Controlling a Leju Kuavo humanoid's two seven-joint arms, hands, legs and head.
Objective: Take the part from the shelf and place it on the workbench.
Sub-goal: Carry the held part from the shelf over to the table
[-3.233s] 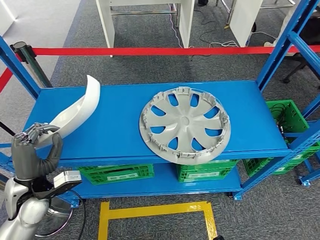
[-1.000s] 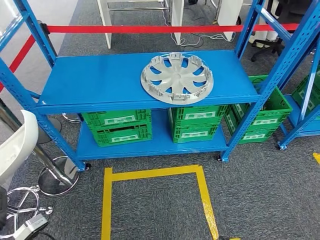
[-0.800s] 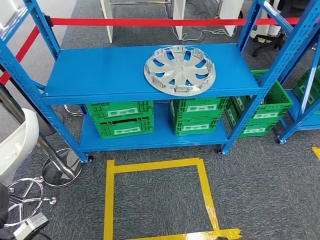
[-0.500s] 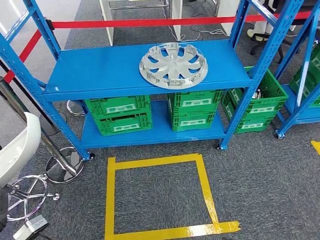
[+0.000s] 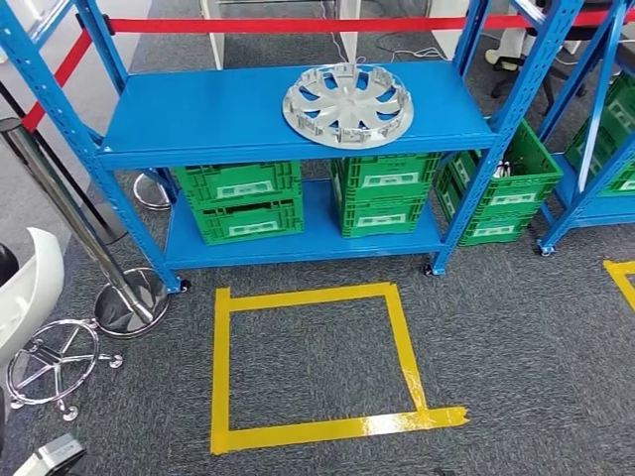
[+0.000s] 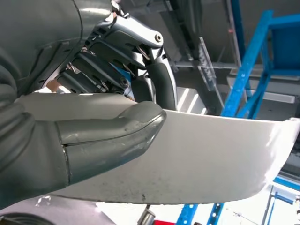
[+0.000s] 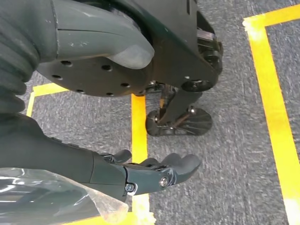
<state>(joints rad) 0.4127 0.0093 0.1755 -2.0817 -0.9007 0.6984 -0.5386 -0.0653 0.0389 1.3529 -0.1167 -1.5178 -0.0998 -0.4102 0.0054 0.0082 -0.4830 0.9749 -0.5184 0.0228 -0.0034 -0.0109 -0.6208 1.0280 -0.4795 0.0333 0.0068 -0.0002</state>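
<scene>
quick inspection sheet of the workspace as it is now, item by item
surface: blue shelf top level carries one grey wheel cover; no workbench seen
job's things: white curved part gripped in the left hand, off the shelf
clutter: green crates on the lower level
hands: left holds the part; right hand hangs above the floor, holding nothing
cables: some on the floor behind the shelf
surroundings: grey carpet, yellow tape square, red barrier belt, chrome post base

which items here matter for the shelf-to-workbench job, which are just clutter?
Job:
white curved part, held by the left hand
blue shelf it came from

Lying about:
silver hubcap
green crates
yellow floor tape
red barrier belt
</scene>
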